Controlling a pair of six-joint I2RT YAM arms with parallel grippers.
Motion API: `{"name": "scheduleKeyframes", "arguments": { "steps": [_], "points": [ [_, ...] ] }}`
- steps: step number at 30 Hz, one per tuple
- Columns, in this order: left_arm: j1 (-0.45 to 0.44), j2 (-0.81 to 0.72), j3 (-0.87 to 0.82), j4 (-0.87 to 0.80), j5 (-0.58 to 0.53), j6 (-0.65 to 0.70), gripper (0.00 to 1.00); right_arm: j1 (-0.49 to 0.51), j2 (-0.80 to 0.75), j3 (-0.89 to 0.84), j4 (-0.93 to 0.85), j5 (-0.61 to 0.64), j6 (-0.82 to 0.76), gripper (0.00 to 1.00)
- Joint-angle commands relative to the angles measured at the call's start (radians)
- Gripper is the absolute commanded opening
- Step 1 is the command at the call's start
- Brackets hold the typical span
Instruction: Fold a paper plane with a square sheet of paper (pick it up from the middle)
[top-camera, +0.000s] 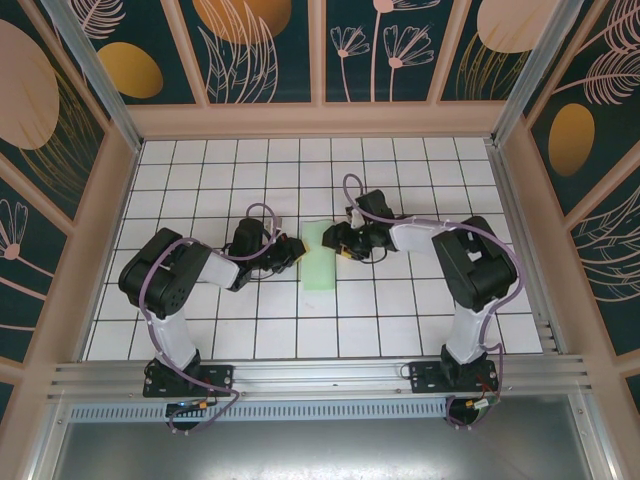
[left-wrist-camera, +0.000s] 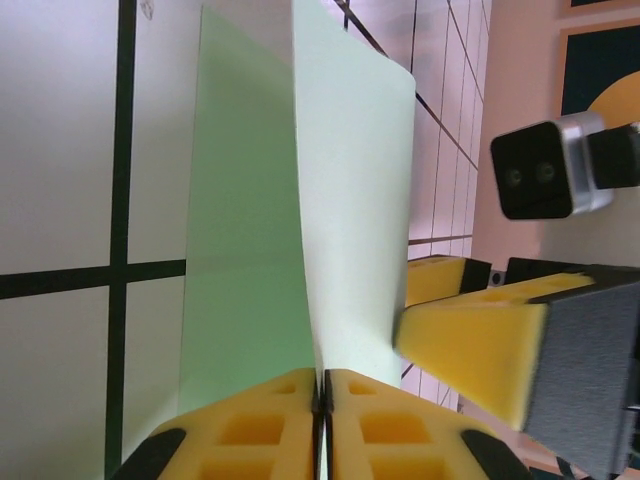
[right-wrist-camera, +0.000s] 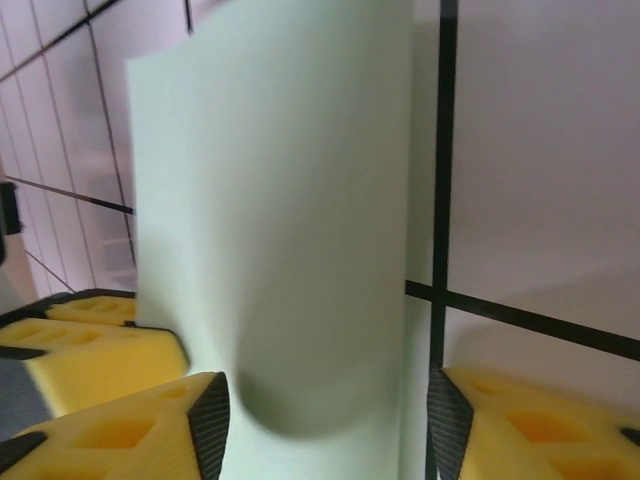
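- Two grippers meet at a single item, the square sheet of paper (top-camera: 322, 257). It is pale mint-green and lies near the middle of the gridded table (top-camera: 400, 320), between the arms.
- One sheet, condition: bent along its length, with one half flat on the tiles and the other folded over it as a curved flap. You can take this as an early lengthwise fold in the making. No nose or wings are formed yet.
- One left gripper (left-wrist-camera: 322, 385): its yellow fingers are pressed together, and they hold the free edge of the upper half, which is folded over. Judged purpose: it keeps the folded-over edge in place while the fold is creased.
- One right gripper (right-wrist-camera: 325, 425): its fingers stand apart, one on each side of the bulging fold, and are not clamped on it. Judged purpose: it is about to pinch the fold to crease it.
- One of the right gripper's pads (left-wrist-camera: 470, 345) sits just beside the flap in the left wrist view. You cannot tell whether it touches.
- One risk for you: thin paper may buckle, or the edges may land askew.
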Motion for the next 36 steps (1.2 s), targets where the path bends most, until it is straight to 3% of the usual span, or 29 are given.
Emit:
{"name": "scheduleKeyframes", "arguments": {
  "steps": [1, 4, 8, 14, 17, 24, 27, 36],
  "points": [
    [-0.002, -0.012, 0.018, -0.018, 0.007, 0.021, 0.17, 0.014, 0.028, 0.039, -0.064, 0.024, -0.025, 0.55],
    [0.0, -0.037, 0.043, -0.087, -0.005, 0.046, 0.33, 0.016, 0.05, 0.05, -0.106, 0.063, -0.041, 0.51],
    [0.008, -0.102, 0.096, -0.249, -0.079, 0.116, 0.47, 0.014, 0.091, 0.058, -0.156, 0.117, -0.055, 0.46],
    [0.042, -0.203, 0.123, -0.431, -0.217, 0.196, 0.6, 0.014, 0.114, 0.031, -0.165, 0.173, -0.046, 0.42],
    [0.062, -0.236, 0.117, -0.476, -0.269, 0.213, 0.7, 0.015, 0.131, 0.036, -0.192, 0.212, -0.05, 0.41],
    [0.096, -0.273, 0.096, -0.492, -0.307, 0.252, 0.84, 0.036, 0.186, 0.057, -0.249, 0.272, -0.078, 0.4],
    [0.102, -0.281, 0.091, -0.499, -0.327, 0.28, 0.98, 0.037, 0.216, 0.072, -0.271, 0.293, -0.088, 0.41],
    [0.104, -0.226, 0.127, -0.468, -0.256, 0.318, 0.98, 0.039, 0.264, 0.106, -0.305, 0.336, -0.124, 0.45]
  ]
}}
